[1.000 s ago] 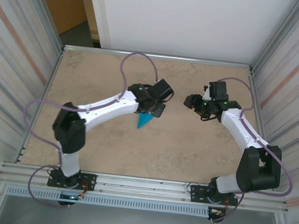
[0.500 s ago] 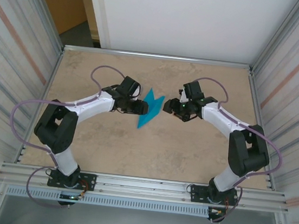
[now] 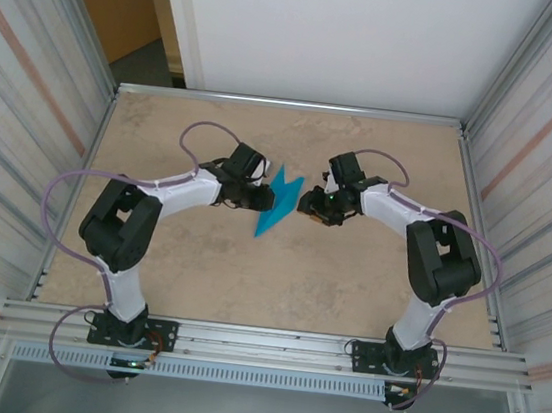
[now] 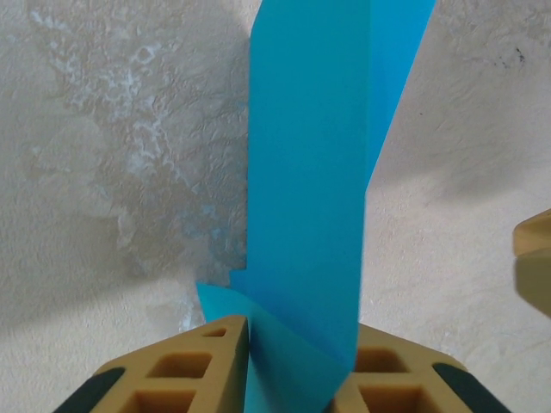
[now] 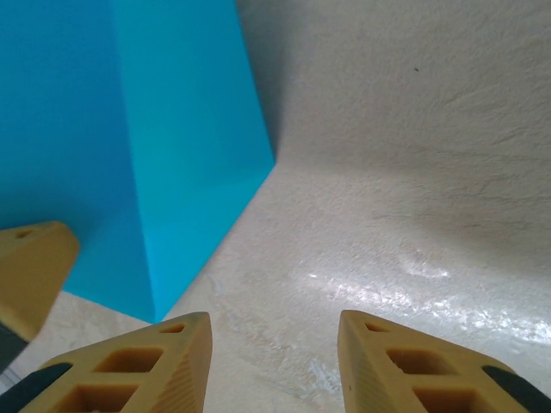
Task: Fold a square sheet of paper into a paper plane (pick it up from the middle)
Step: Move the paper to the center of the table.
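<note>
The left gripper (image 4: 293, 383) is closing on the paper plane (image 4: 310, 172). Its tan fingers (image 4: 172, 379) straddle the folded layers at the bottom centre of the left wrist view, and the paper rises on edge to the top of the frame. From overhead, the plane sits at the centre of the table (image 5: 387, 215), between the two claws. The right gripper (image 5: 271, 361) is released: its fingers stand apart at the bottom of its wrist view with bare table between them, and the paper is just beside them at upper left.

The step in hand looks like bringing the second claw onto the free flap. It would go best if the right claw met the flap squarely and closed on the flat layers, while the left claw stays steady, since thin paper probably buckles under any twist.

The paper is smooth, matte teal with sharp straight creases and a pointed outline. The table is mottled beige with a faint sheen. The fingers are hollow-celled wedges.
</note>
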Controlling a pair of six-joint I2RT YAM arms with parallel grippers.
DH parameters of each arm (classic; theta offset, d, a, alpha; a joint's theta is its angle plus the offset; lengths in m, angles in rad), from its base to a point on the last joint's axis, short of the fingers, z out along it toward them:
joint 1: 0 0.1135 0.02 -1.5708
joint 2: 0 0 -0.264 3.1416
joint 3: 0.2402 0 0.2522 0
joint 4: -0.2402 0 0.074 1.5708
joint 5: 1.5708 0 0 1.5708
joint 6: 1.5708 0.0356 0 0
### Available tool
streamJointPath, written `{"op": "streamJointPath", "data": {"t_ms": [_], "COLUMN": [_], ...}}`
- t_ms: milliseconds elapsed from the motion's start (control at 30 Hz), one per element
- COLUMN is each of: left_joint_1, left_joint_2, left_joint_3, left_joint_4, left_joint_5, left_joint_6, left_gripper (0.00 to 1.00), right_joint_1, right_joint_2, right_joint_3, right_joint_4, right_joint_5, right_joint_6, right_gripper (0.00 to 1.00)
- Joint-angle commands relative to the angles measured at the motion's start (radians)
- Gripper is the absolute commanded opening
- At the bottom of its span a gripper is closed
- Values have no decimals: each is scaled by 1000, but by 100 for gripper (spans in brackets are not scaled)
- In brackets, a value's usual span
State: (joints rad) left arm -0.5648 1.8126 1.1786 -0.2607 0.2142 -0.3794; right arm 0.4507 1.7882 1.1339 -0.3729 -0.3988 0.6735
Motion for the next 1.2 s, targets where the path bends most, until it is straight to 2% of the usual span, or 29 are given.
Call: {"op": "streamJointPath", "data": {"t_ms": [0,233,367,567,767,1167], "left_joint_1": [-5,-25,-59,-113,-160,-227], "left_joint_2": [15,18,5,2,19,79], "left_joint_3": [38,75,117,155,184,233], "left_joint_4": [8,-22,-76,-112,-127,-130], "left_joint_5": [-20,-75,-160,-251,-325,-356], "left_joint_6": [58,123,184,253,301,338], "left_gripper": [22,12,12,12,12,12], "right_joint_1": [9,14,14,8,-29,-79], "right_joint_2": [45,146,199,249,243,227], "right_joint_3": [40,98,134,172,121,56], "right_joint_4": [8,41,60,112,226,274], "right_joint_5": [-27,-52,-65,-92,-151,-179], "right_joint_6": [14,30,37,47,85,97], "right_gripper": [36,16,12,11,11,12]}}
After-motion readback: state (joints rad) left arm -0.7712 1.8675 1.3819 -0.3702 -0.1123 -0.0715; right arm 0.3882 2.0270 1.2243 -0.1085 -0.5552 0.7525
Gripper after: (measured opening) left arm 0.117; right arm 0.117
